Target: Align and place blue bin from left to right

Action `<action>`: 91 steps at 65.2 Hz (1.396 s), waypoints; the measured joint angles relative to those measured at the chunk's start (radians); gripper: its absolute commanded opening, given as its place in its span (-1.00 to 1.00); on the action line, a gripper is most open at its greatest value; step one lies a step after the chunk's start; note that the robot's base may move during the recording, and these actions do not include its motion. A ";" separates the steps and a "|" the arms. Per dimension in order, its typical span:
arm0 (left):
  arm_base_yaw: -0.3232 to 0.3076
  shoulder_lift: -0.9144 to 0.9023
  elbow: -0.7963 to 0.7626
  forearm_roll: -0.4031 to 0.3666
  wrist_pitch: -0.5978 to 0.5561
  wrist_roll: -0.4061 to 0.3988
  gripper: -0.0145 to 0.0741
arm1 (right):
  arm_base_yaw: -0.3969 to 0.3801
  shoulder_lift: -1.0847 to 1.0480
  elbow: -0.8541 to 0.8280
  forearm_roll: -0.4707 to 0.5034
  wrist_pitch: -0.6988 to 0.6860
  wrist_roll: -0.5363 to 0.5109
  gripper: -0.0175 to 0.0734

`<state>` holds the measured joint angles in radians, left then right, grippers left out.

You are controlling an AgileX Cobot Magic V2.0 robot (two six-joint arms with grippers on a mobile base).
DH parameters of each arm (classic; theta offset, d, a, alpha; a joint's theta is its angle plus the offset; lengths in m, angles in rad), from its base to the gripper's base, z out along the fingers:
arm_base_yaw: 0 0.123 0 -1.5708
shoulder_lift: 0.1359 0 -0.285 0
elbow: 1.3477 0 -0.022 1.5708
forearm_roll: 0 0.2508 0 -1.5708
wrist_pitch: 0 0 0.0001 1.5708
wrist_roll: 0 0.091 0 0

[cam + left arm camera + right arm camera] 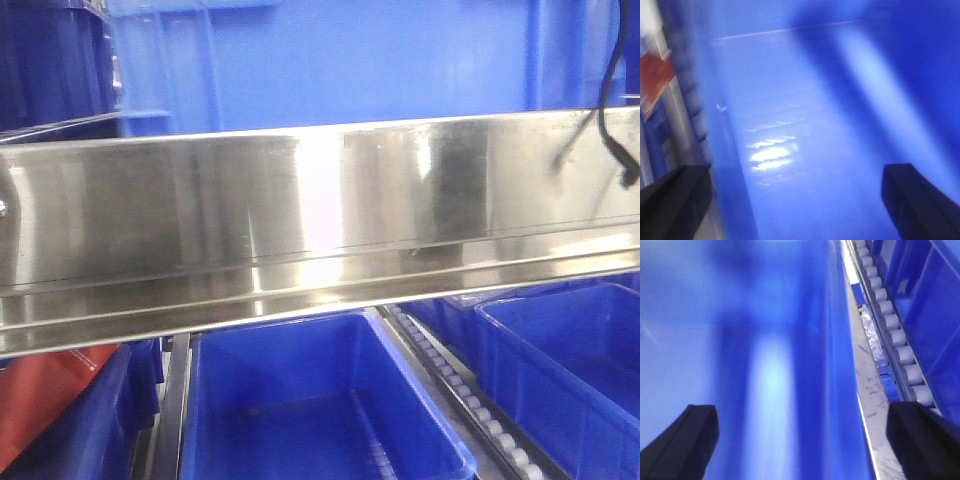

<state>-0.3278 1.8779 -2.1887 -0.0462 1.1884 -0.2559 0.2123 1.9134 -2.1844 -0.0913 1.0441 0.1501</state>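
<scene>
Peeking under a shiny metal bar, we saw the blue bin sitting low in the middle. A roller track ran along its right side, and another bin stood past that. A red thing lay to its left. Our left gripper hung wide open over the bin's left wall, one finger inside and one outside. Our right gripper was wide open too, over the right wall. Neither one held anything.
</scene>
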 measured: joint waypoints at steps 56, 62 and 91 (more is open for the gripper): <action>-0.002 -0.244 0.061 0.188 0.041 0.008 -0.92 | 0.000 -0.215 0.045 0.052 0.100 -0.002 -0.97; -0.002 -0.299 0.144 0.188 0.031 0.008 -0.92 | 0.000 -0.258 0.126 0.050 0.079 -0.002 -0.97; -0.002 -0.804 0.838 0.188 -0.470 0.010 -0.92 | 0.000 -0.748 0.820 0.046 -0.360 -0.002 -0.97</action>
<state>-0.3294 1.0735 -1.3505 0.1416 0.7183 -0.2463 0.2123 1.1658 -1.3640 -0.0453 0.6841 0.1481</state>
